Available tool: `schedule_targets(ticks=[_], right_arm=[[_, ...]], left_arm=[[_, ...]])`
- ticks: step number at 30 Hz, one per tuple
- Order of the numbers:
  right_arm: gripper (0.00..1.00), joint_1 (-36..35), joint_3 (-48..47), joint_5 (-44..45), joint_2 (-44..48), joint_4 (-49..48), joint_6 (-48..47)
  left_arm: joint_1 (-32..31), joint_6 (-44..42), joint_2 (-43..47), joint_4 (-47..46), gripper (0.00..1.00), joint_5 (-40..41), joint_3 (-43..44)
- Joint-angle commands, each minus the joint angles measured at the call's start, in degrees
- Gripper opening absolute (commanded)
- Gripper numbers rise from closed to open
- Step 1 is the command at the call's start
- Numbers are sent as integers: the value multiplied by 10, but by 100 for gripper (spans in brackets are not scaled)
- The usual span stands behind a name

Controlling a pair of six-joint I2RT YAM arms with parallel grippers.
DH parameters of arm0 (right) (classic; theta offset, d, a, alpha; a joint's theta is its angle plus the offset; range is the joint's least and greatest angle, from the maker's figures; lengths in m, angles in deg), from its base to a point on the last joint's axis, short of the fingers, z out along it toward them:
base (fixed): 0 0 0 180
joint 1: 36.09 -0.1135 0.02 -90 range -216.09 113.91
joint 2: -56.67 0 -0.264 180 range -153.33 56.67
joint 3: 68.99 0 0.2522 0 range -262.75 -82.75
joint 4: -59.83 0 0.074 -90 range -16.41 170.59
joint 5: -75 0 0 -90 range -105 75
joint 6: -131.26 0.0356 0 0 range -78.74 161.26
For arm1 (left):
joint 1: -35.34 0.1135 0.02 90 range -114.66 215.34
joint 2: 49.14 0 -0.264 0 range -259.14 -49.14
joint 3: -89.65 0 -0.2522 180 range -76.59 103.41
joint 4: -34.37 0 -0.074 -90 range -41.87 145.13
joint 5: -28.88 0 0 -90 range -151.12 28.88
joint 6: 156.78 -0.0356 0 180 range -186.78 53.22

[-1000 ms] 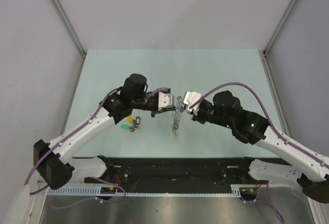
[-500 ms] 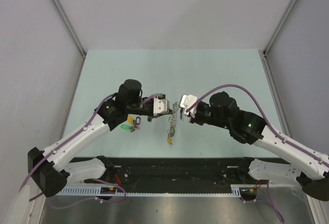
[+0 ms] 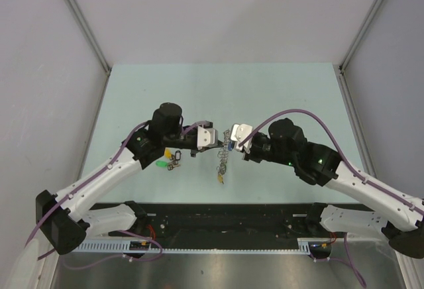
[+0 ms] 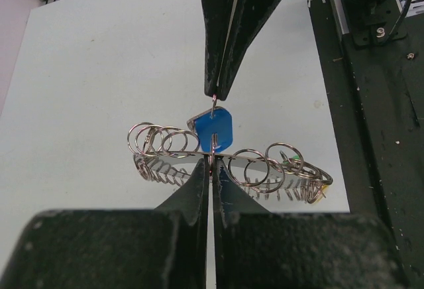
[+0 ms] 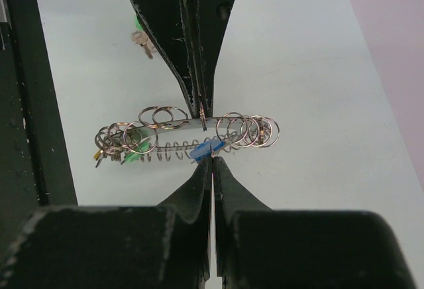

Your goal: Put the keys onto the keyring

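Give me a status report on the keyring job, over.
Left gripper jaws shut on large silver metal keyring. Right gripper jaws shut on blue oval-tagged key, against the ring. Yellow- and green-tagged keys lie on table. Nothing blocking.

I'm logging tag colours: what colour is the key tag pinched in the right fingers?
Blue key tag; clearest in left wrist view.

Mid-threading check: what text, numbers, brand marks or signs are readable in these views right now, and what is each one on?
No readable text in any view.
The blue-tagged key: the tag face shows plain, no print visible.
The keyring: bare metal, no marking to be seen.
The loose keys on the table: too small to read anything on their tags.
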Motion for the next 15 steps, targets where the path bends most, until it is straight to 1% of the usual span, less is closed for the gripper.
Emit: schedule_targets(ticks=[1, 15], right_arm=[[0, -4, -22, -9, -4, -19, -7], [0, -2, -22, -20, -3, -31, -8]], left_arm=[[-6, -4, 10, -32, 0, -34, 0], [-15, -2, 2, -32, 0, -26, 0]])
